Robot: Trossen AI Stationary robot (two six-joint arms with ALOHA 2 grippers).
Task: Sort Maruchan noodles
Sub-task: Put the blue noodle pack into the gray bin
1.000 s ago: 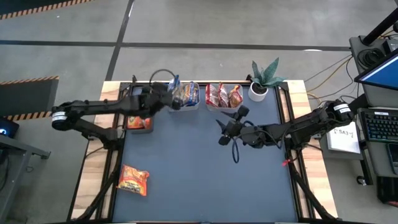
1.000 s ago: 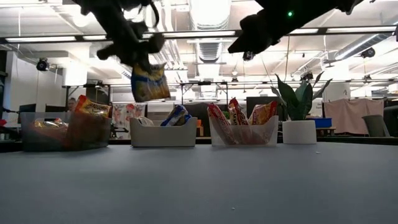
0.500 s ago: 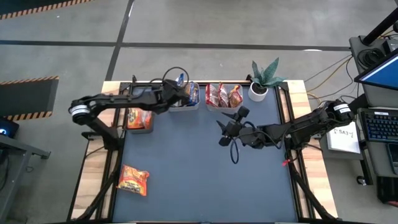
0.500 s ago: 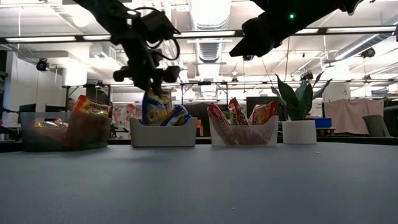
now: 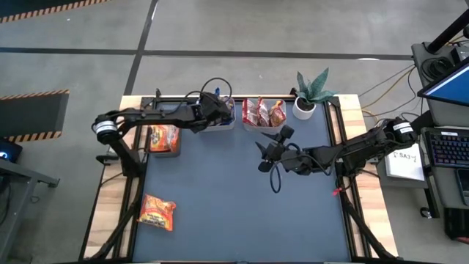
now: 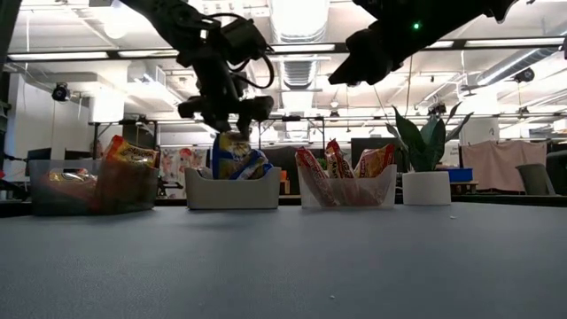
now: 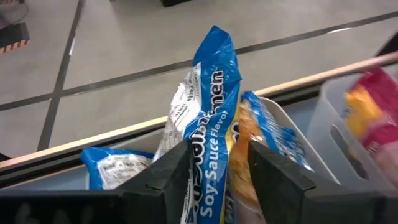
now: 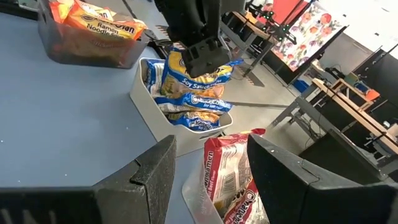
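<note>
A blue-and-yellow noodle packet [image 7: 208, 87] stands upright in the middle white tub [image 6: 230, 195], among other blue packets [image 8: 186, 109]. My left gripper [image 7: 217, 168] is right above that tub [image 5: 220, 117], slanting down, open, with the packet's top between its fingers. My right gripper [image 8: 211, 180] hovers open over the table's middle right [image 5: 267, 150], holding nothing. A loose orange packet [image 5: 157, 211] lies flat near the table's front left. My left gripper has one finger [image 7: 171, 171] on either side of the upright packet's upper part [image 7: 214, 130], coming from above at a slant. Whether the fingers touch the packet I cannot tell. The packet's lower end sits in the tub.
A clear tub with orange packets [image 5: 163, 138] stands at the far left. A white tub with red packets [image 5: 264, 112] is to the right of the middle tub, and a potted plant [image 5: 311, 92] stands beyond it. The dark mat's [image 5: 234, 213] middle and front right lie bare.
My left gripper has carried the blue-and-yellow packet toward the table's right and downward. The packet hung clear in the air above the left part of the middle tub, and it now stands in that tub.
</note>
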